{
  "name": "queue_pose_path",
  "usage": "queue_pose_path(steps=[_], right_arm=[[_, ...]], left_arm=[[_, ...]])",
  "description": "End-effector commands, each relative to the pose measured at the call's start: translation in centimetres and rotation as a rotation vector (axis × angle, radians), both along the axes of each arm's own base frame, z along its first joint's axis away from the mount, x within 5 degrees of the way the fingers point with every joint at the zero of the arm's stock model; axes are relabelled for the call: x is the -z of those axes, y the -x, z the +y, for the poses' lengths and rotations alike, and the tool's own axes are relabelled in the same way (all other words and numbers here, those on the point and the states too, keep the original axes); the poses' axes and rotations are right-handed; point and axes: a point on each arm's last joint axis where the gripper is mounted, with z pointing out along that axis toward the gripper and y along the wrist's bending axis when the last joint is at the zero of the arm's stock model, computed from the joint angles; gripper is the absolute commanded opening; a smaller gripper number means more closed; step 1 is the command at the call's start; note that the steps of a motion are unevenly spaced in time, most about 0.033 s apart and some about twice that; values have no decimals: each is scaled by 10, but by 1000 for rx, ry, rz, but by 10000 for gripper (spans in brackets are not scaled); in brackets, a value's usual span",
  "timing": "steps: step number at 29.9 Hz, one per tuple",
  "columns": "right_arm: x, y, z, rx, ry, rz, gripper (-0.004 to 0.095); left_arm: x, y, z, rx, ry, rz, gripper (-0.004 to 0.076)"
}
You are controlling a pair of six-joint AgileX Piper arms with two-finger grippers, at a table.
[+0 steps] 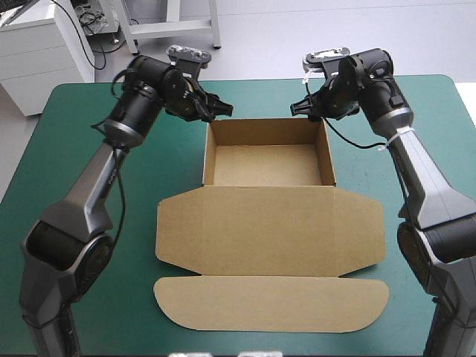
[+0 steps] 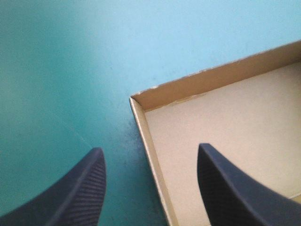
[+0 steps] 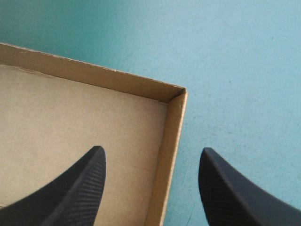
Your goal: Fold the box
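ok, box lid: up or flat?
Flat. The box is an open tray, walls raised; its lid lies spread on the teal-green cover.

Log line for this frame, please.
box: open tray, lid flat | left gripper: open, astride left wall | right gripper: open, astride right wall

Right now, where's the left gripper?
High view: left gripper hovers open at the box's far-left corner; in its wrist view the fingers straddle the left wall.
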Motion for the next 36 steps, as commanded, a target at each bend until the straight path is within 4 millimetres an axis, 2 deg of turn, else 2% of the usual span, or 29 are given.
queue_pose_path(steps=[1, 4, 9, 12, 17, 20, 24, 29, 33, 36], right_arm=[[-44, 25, -12, 9, -25, -106, 539], [-49, 30, -13, 9, -28, -115, 539], [-44, 29, -14, 13, -14, -102, 539], [-31, 27, -16, 21, 25, -66, 539], [-5, 23, -18, 34, 80, 11, 539], [10, 15, -18, 51, 66, 59, 539], [28, 4, -16, 53, 64, 104, 539], [57, -11, -11, 50, 75, 175, 539], [79, -20, -7, 68, 66, 230, 530], [89, -24, -6, 110, 51, 254, 440]], left_arm=[[-64, 49, 19, 24, 72, -109, 403], [-93, 79, 30, 110, 84, -194, 321], [-129, 131, 58, 187, 46, -327, -6], [-135, 163, 74, 211, 26, -356, -8], [-124, 211, 102, 205, -3, -369, -8], [-110, 234, 114, 203, 12, -410, -8], [-76, 270, 133, 196, 32, -451, -8], [-19, 308, 153, 188, 58, -495, -8], [34, 334, 166, 146, 122, -499, -8], [67, 348, 173, 135, 148, -523, -8]])
